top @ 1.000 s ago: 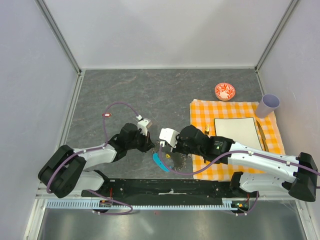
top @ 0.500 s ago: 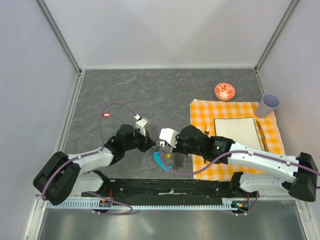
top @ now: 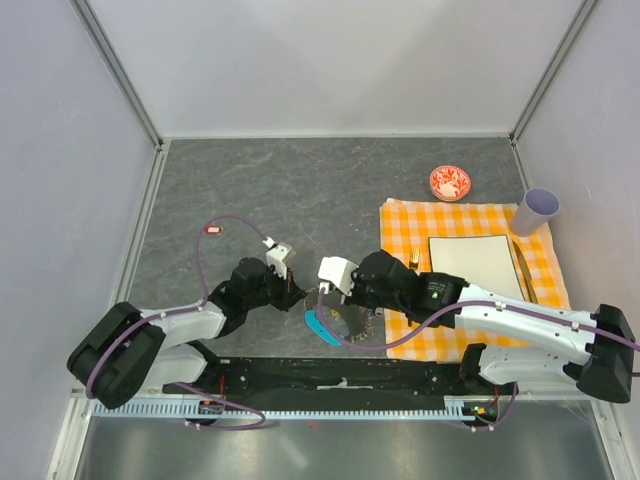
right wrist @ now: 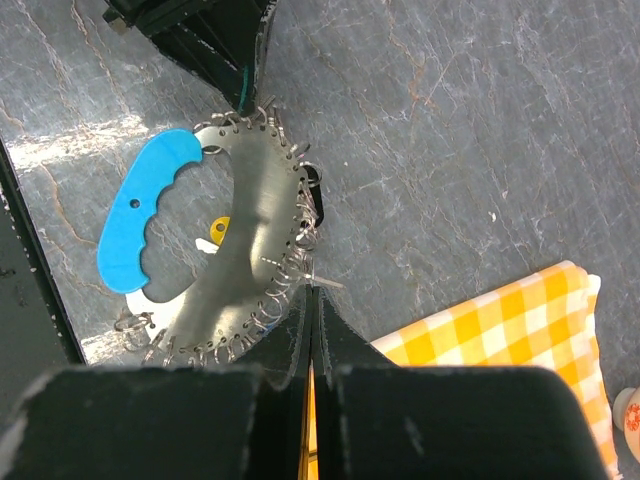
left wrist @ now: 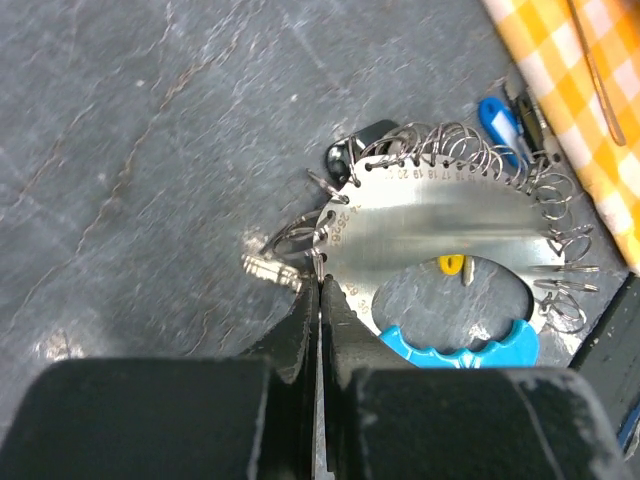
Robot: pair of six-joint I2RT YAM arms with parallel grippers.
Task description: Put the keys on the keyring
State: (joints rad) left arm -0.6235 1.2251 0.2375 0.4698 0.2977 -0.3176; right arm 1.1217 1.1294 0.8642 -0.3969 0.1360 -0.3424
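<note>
Cyan-handled keyring (left wrist: 430, 225) lies on the grey table (top: 300, 190) close in front of the arm bases, between your two wrists. It is a flat, bright metal crescent with numbered holes along the outer rim and thin wire rings (left wrist: 455, 140) threaded through them. The cyan handle (left wrist: 450, 345) closes the inner curve.

Judgement: the plate is stiff and light and will likely skate on the smooth top if you nudge it sideways. The rings are springy and thin, easy to bend or lose from a pinch.

Your left gripper (left wrist: 320, 290) is clenched, tips meeting right at the plate's rim beside one ring. Whether a wire is nipped between them, you cannot tell. What looks like a silvery key blade (left wrist: 270, 270) lies just beside the tips, against the rings.

Your right gripper (right wrist: 313, 305) is clenched too, tips well above another stretch of the rim. Nothing is clearly held.

Beyond the rim: black-headed key (left wrist: 365, 135) tucked against the rings, and blue key (left wrist: 497, 118) near the edge of the orange checked cloth (top: 470, 300).

Judgement: both are tiny and light. The plastic heads should grip better than the bare metal, so take each by the flat faces of its head and leave the hole free. Steady the keyring by the handle or the bare plate edge, never by a ring.

Far off: red-and-white bowl (top: 450, 183), well apart.
</note>
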